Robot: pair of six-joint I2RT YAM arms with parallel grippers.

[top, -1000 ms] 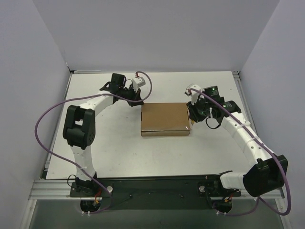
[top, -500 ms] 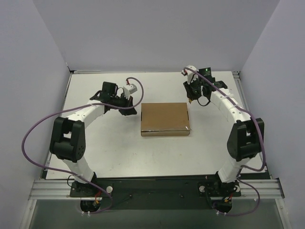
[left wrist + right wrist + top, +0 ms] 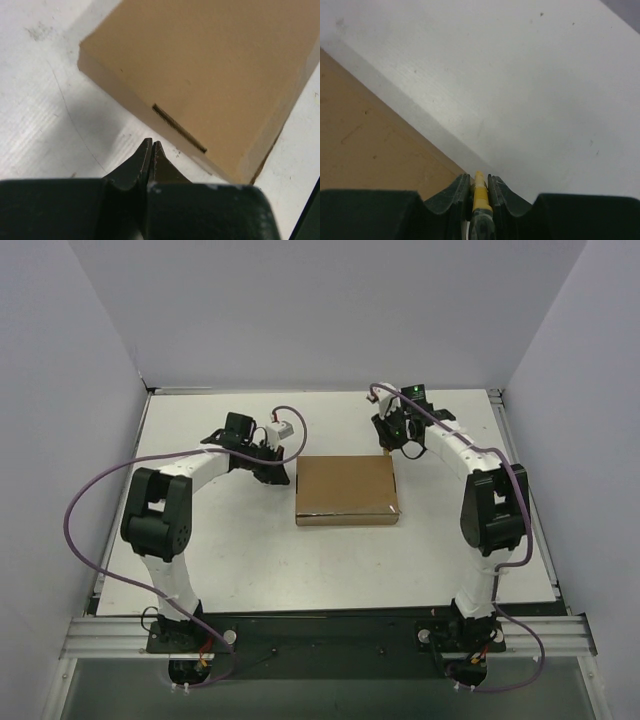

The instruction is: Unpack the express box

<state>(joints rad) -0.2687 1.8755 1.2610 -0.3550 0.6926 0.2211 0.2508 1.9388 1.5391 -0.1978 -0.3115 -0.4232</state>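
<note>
express box [image 3: 346,490] lies flat and closed on the bench [image 3: 250,550], between the two pincers, long axis running from one pincer across to the other. left pincer [image 3: 151,145]: fingers pressed together, nothing between them. the box sits directly ahead of its tips and a little to their right, just beside but apart; the tips point at the box's side wall, where a dark slit [image 3: 179,128] runs along the top edge. right pincer [image 3: 479,177]: clamped on a slim yellow tool [image 3: 480,192] that sticks out forward between the fingers (looks like a cutter, blade not resolvable). from this pincer the box lies below and to the left, its edge running diagonally up to the tool tip; whether tip and cardboard touch, cannot tell. in the top view the left pincer stands beside the box's left side, a small gap away, the right one at the far right corner, its tool tip close at the box edge. judgement: the coming move turns on the tool tip meeting the box edge or seam, so the right arm works while the left steadies the wall ahead of it. lid not yet opened; task is early.
</note>
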